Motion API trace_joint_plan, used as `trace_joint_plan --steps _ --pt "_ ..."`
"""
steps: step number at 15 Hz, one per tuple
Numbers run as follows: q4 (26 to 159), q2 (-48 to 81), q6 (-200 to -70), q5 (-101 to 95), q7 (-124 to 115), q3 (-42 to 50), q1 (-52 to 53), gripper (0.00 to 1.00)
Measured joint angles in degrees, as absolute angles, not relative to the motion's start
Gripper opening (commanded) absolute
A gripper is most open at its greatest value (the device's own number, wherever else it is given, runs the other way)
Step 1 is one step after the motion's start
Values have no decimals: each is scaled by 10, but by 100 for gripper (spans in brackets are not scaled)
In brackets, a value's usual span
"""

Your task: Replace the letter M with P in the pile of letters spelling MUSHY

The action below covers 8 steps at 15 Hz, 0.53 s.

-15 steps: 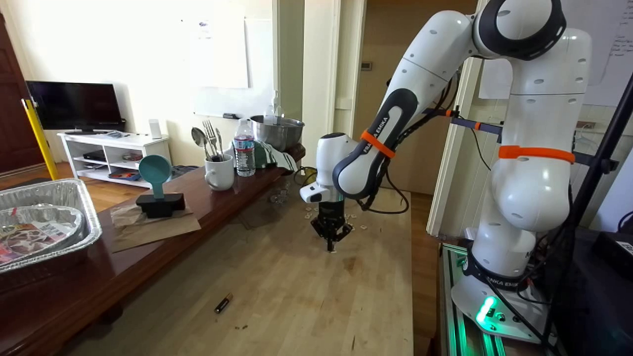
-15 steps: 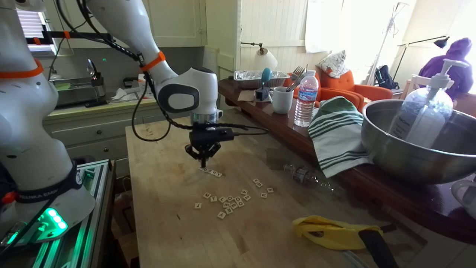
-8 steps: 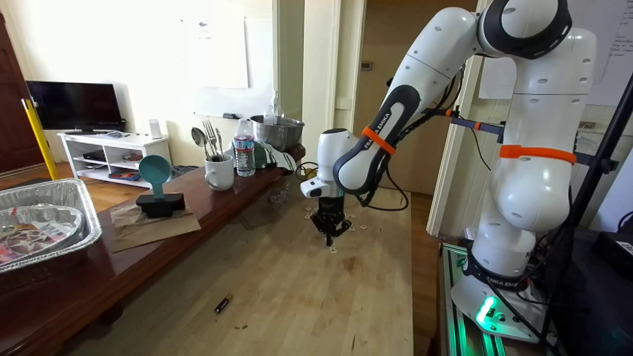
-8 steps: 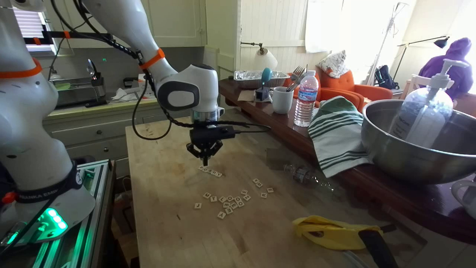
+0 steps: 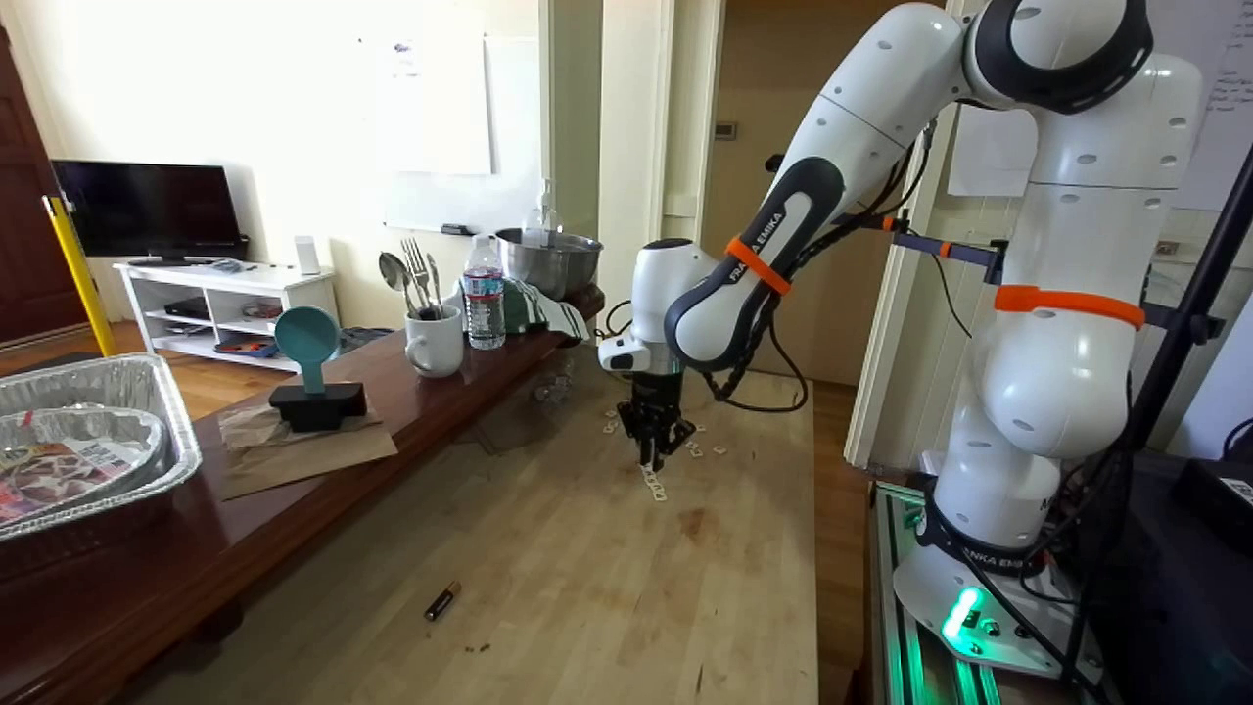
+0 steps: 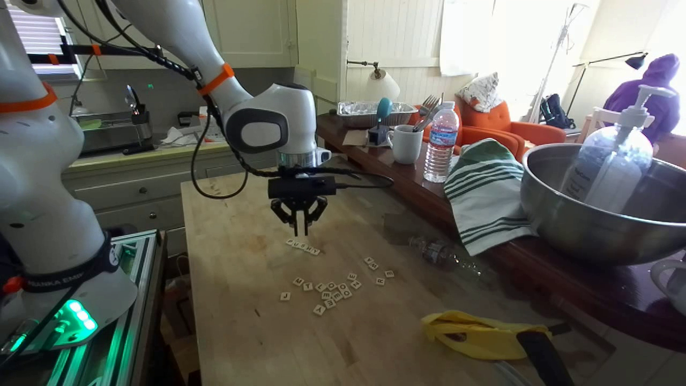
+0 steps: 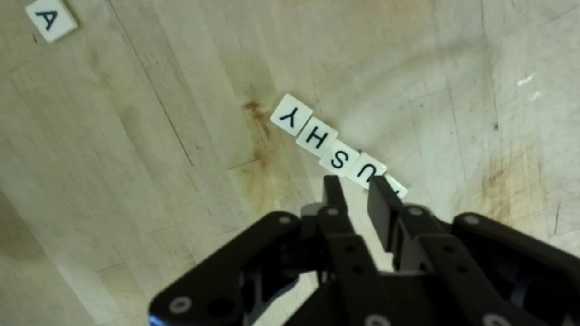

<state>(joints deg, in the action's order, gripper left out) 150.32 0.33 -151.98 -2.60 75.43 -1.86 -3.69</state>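
Note end effector [image 6: 301,234] narrowly parted, empty, above letter row [image 7: 339,158] on bench [image 6: 241,311]. Reads USHY in wrist view beside partly hidden tile [image 7: 397,184].

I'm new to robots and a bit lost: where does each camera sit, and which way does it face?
An exterior view: near the foil pan, looking along the table toward the metal bowl; robot arm nearly whole at picture right.
An exterior view: near the metal bowl, looking toward cabinets and armchairs; robot arm cropped at picture left.
Wrist view: sits by the gripper, looking down at letter tiles; only the gripper shows.
Both exterior views, roughly facing each other, share robot arm, table and metal bowl.
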Motion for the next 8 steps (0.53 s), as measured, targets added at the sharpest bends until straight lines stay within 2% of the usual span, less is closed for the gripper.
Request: trace_joint_plan --steps 6,8 --pt "1504 -9 -1513 -36 661 -15 -36 99" --pt "1506 -14 -1513 -41 623 -15 -35 100"
